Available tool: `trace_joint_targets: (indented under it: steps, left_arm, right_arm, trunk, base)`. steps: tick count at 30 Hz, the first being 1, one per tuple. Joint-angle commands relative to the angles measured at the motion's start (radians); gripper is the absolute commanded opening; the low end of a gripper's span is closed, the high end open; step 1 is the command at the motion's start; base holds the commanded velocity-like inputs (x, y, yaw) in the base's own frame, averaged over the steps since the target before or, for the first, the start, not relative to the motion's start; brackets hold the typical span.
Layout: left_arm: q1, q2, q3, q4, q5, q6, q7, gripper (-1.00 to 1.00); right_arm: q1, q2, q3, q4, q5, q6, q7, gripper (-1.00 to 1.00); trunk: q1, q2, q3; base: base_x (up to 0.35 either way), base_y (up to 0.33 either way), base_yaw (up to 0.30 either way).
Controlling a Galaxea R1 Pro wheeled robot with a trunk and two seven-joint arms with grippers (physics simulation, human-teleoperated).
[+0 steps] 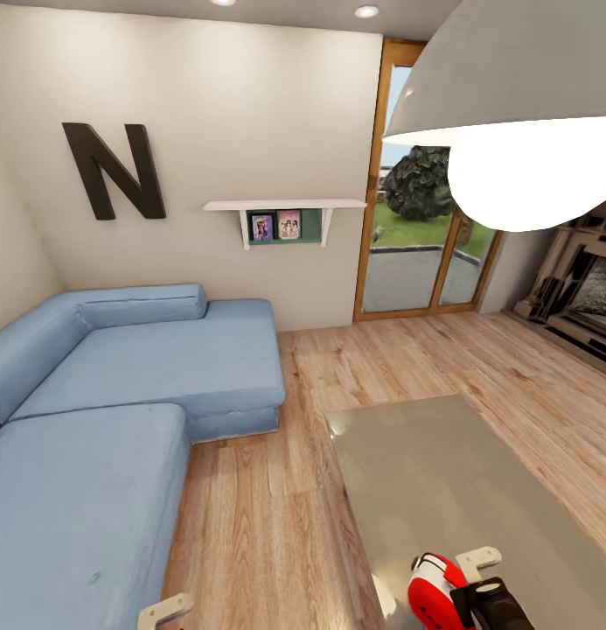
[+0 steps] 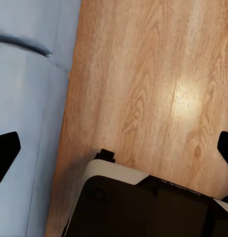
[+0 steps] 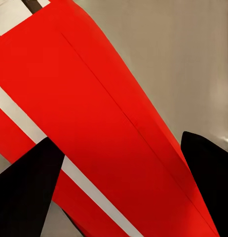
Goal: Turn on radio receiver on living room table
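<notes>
I am gripping with my right tool's fingers the small red, white-trimmed radio receiver (image 3: 94, 123) on the glossy grey-beige worktop (image 1: 442, 472). I judge the picking-up step under way; next I must press its control. My left tool's (image 2: 114, 148) fingers are spread over the floor.

blue sofa (image 1: 119, 394), black "n" (image 1: 114, 171), wall shelf (image 1: 285, 206), fireplace (image 1: 582, 289).

We see a glossy, smooth table (image 1: 442, 472), a shiny plastic-looking red radio receiver (image 3: 94, 113), a matt cloth sofa (image 1: 119, 411) — and a grained wood floor (image 2: 158, 84).
</notes>
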Motion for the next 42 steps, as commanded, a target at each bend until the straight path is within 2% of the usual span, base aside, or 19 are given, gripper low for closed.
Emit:
trace_joint_targets:
  steps: [1, 6, 19, 20, 21, 23, 25, 28, 31, 34, 36, 38, 39, 41, 42]
  left_arm:
    - [0.0, 0.0, 0.001, -0.002, 0.001, 0.0, 0.0, 1.0]
    - [0.0, 0.0, 0.003, -0.005, 0.002, 0.0, -0.003, 1.0]
    - [0.0, 0.0, 0.013, -0.004, -0.004, -0.007, 0.003, 1.0]
    - [0.0, 0.0, 0.013, -0.003, -0.005, -0.01, 0.004, 1.0]
    - [0.0, 0.0, 0.009, -0.001, -0.008, -0.013, 0.007, 1.0]
    - [0.0, 0.0, 0.008, 0.001, -0.019, -0.021, 0.007, 1.0]
    - [0.0, 0.0, 0.01, 0.002, -0.02, -0.024, 0.001, 1.0]
    - [0.0, 0.0, 0.009, -0.003, -0.018, -0.024, -0.004, 1.0]
    - [0.0, 0.0, 0.008, -0.006, -0.012, -0.024, -0.007, 1.0]
    - [0.0, 0.0, 0.005, -0.006, 0.007, -0.023, -0.036, 1.0]
    - [0.0, 0.0, 0.006, -0.007, 0.013, -0.023, -0.104, 1.0]
    - [0.0, 0.012, 0.008, -0.007, 0.015, -0.024, -0.199, 1.0]
    - [0.0, 0.019, 0.008, -0.007, 0.015, -0.025, -0.224, 1.0]
    - [0.0, 0.047, 0.009, -0.007, 0.017, -0.028, -0.312, 1.0]
    - [0.0, 0.052, 0.009, -0.007, 0.017, -0.029, -0.329, 1.0]
  right_arm:
    - [0.0, 0.0, 0.0, -0.001, 0.001, -0.009, 0.0, -1.0]
    - [0.0, 0.0, -0.001, -0.003, 0.001, -0.041, 0.002, -1.0]
    - [0.0, 0.0, -0.002, -0.053, 0.001, -0.046, -0.014, -1.0]
    - [0.0, 0.0, -0.001, -0.053, 0.001, -0.056, -0.02, -1.0]
    - [0.0, 0.0, -0.001, -0.054, 0.005, -0.119, -0.026, -1.0]
    - [0.0, -0.001, -0.001, -0.053, 0.006, -0.196, -0.028, -1.0]
    - [0.0, -0.001, -0.004, -0.053, 0.003, -0.225, -0.027, -1.0]
    - [0.0, 0.0, -0.037, -0.054, -0.009, -0.249, -0.023, -1.0]
    - [-0.003, 0.0, -0.057, -0.055, -0.063, -0.253, -0.016, -1.0]
    - [-0.017, -0.001, -0.064, -0.054, -0.195, -0.249, 0.019, -1.0]
    - [-0.031, -0.002, -0.065, -0.054, -0.271, -0.247, 0.077, -1.0]
    - [-0.051, -0.002, -0.063, -0.052, -0.307, -0.227, 0.155, -1.0]
    - [-0.055, -0.002, -0.062, -0.051, -0.312, -0.215, 0.176, -1.0]
    - [-0.072, -0.002, -0.061, -0.05, -0.326, -0.142, 0.264, -1.0]
    - [-0.078, -0.002, -0.061, -0.05, -0.329, -0.122, 0.286, -1.0]
  trunk:
    - [0.0, 0.0, 0.0]
    - [0.0, 0.0, 0.0]
    - [0.0, 0.0, 0.0]
    - [0.0, 0.0, 0.0]
    - [0.0, 0.0, 0.0]
    - [0.0, 0.0, 0.0]
    - [0.0, 0.0, 0.0]
    - [0.0, 0.0, 0.0]
    - [0.0, 0.0, 0.0]
    - [0.0, 0.0, 0.0]
    - [0.0, 0.0, 0.0]
    - [0.0, 0.0, 0.0]
    - [0.0, 0.0, 0.0]
    - [0.0, 0.0, 0.0]
    - [0.0, 0.0, 0.0]
  base:
    - [0.0, 0.0, 0.0]
    - [0.0, 0.0, 0.0]
    - [0.0, 0.0, 0.0]
    - [0.0, 0.0, 0.0]
    - [0.0, 0.0, 0.0]
    - [0.0, 0.0, 0.0]
    - [0.0, 0.0, 0.0]
    - [0.0, 0.0, 0.0]
    - [0.0, 0.0, 0.0]
    - [0.0, 0.0, 0.0]
    - [0.0, 0.0, 0.0]
    - [0.0, 0.0, 0.0]
    - [0.0, 0.0, 0.0]
    - [0.0, 0.0, 0.0]
    - [0.0, 0.0, 0.0]
